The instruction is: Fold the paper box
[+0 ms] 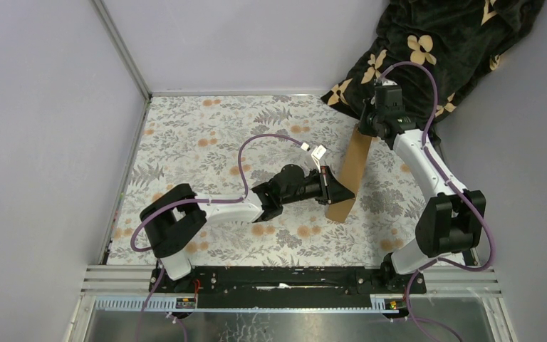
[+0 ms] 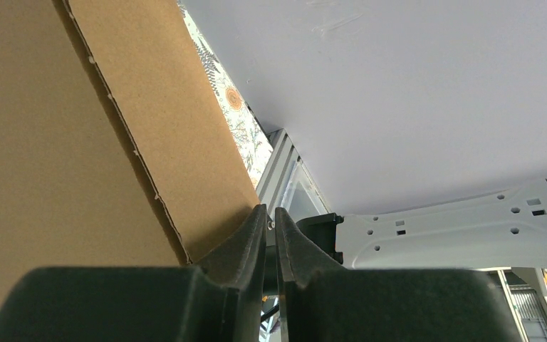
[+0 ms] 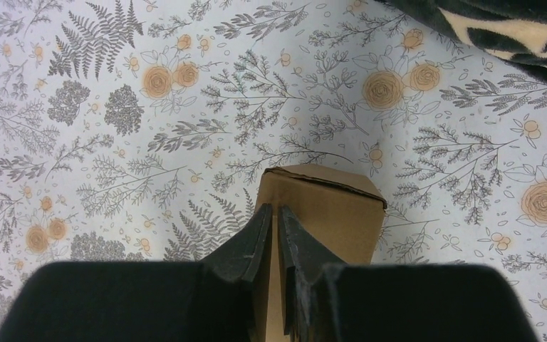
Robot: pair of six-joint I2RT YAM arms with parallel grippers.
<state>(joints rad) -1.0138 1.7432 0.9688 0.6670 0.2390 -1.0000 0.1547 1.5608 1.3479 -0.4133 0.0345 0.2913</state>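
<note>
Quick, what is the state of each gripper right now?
Left gripper: shut, the paper box beside it, not gripped.
Right gripper: shut on the paper box.

Blanket [image 1: 434, 43] behind paper box [image 1: 351, 167]

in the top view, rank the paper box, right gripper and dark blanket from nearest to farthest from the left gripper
1. paper box, mid-table, right at the jaws of the left gripper
2. right gripper, at the box's far end, back right
3. dark blanket, heaped in the far right corner
</note>
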